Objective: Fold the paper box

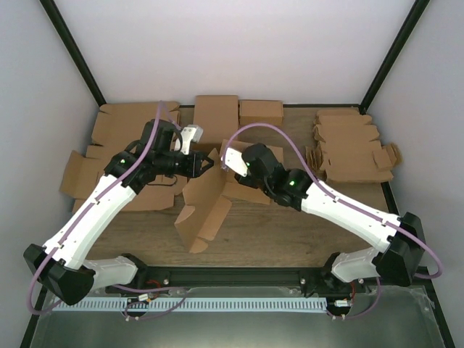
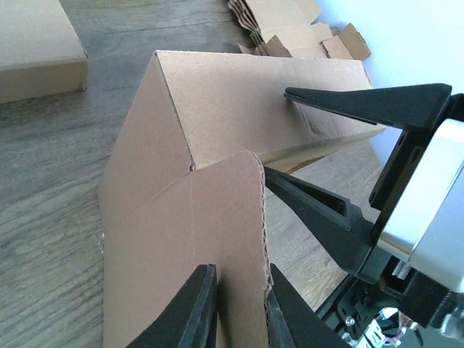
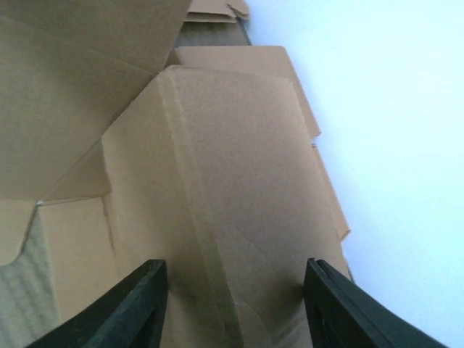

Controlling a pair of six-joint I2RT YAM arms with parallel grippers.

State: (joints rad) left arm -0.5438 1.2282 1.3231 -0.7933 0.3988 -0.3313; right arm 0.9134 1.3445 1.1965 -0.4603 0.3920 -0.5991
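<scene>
Right, the paper box (image 1: pixel 206 206) sits mid-surface (image 1: pixel 275 232), approx. centred betw. the two arms and only half-formed. One long panel stands up at a slant, and another part hangs toward the near edge.

In the left wrist view the left claw (image 2: pixel 238 272) is pinching a flap of the box. Its fingers (image 2: pixel 203 308) press on either face of the corrugated sheet, w/ the raw fluted edge running up just beside them. That flap meets the raised panel at a crease, and the panel leans away from the cam.

The right claw (image 3: pixel 232 264) is about half open. Cardboard fills the gap betw. its fingers, but they aren't closed on it. From the left wrist view, its upper fingertip lies against the raised panel's face. Its lower finger reaches in beside the flap's edge; can't tell if it touches there. In the top view both claws come together at the box's far end, tips nearly facing each other.

Other stuff on the wood-grain surface:
- flat cardboard sheets (image 1: pixel 134 123) at far left, partly under the left arm
- two smaller closed boxes (image 1: pixel 216 116) at back-centre, side by side
- a stack of notched blanks (image 1: pixel 351 145) at far right, well apart from the box
</scene>
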